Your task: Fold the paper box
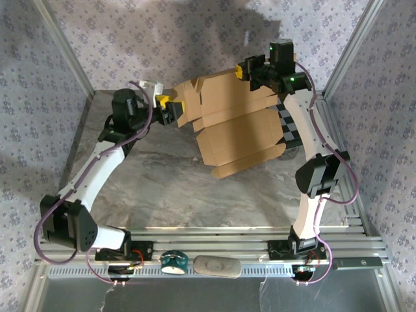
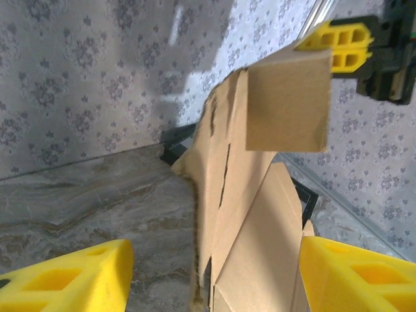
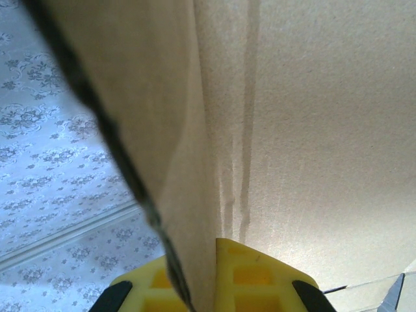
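Paper box (image 1: pixel 237 127): upper centre, propped off my tabletop (image 1: pixel 162 188).
Right tool (image 1: pixel 242 71): clamped on its top flap.
Left tool (image 1: pixel 170 109): spread wide at its left edge.
Risk: crooked left squeeze could twist the sheet; right pinch slips.

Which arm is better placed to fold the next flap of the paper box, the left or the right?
Probably the left. The right gripper is shut on the far edge of the paper box, holding it tilted up. The left gripper is open and free beside its left flaps.
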Motion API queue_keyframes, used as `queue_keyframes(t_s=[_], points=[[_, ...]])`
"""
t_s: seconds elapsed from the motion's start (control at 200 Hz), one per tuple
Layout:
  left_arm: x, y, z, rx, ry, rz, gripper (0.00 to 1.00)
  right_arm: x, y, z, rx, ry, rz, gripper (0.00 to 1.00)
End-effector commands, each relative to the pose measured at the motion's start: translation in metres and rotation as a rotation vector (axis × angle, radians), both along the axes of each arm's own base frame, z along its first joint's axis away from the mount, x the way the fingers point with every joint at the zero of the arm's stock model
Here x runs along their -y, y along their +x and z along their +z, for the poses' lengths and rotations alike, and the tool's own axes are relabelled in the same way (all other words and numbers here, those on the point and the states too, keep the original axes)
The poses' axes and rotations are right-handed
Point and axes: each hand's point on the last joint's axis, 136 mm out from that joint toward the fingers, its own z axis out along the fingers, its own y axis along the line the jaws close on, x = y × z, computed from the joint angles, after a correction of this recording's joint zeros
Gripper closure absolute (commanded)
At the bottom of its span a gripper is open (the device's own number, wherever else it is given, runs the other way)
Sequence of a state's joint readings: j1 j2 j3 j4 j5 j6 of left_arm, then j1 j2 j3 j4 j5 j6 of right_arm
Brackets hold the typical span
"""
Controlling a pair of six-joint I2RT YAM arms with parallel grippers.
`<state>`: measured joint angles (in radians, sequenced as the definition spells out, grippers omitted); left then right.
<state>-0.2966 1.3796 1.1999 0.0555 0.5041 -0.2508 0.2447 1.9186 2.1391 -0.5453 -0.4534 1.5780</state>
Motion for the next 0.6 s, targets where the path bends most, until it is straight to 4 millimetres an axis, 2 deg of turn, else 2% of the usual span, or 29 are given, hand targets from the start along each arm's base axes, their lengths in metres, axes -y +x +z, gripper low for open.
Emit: queue_keyframes(t_s=[0.0, 0.1, 0.21, 0.39, 0.455, 0.515, 0.595], points=[[0.01, 0.008, 0.015, 0.056, -0.001, -0.018, 0.34, -0.006, -0.003, 0.017, 0.039, 0.015, 0.017, 1.0], [0.016, 0.018, 0.008, 0.026, 0.05, 0.025, 0.41, -0.008, -0.004, 0.018, 0.039, 0.016, 0.014, 1.0], [0.011, 0.033, -0.003, -0.027, 0.053, 0.12, 0.65, -0.01, -0.004, 0.019, 0.039, 0.021, 0.009, 1.0], [0.019, 0.037, -0.008, -0.016, 0.096, 0.221, 0.86, -0.019, -0.008, 0.019, 0.051, 0.024, 0.003, 1.0], [0.018, 0.04, -0.013, -0.021, 0.157, 0.294, 1.0, -0.021, -0.009, 0.016, 0.053, 0.034, -0.017, 1.0], [0.009, 0.043, -0.02, -0.03, 0.22, 0.4, 1.0, -0.023, -0.011, 0.016, 0.072, 0.06, -0.042, 1.0], [0.001, 0.047, -0.025, -0.035, 0.257, 0.489, 1.0, -0.029, -0.015, 0.006, 0.063, 0.086, -0.066, 1.0]])
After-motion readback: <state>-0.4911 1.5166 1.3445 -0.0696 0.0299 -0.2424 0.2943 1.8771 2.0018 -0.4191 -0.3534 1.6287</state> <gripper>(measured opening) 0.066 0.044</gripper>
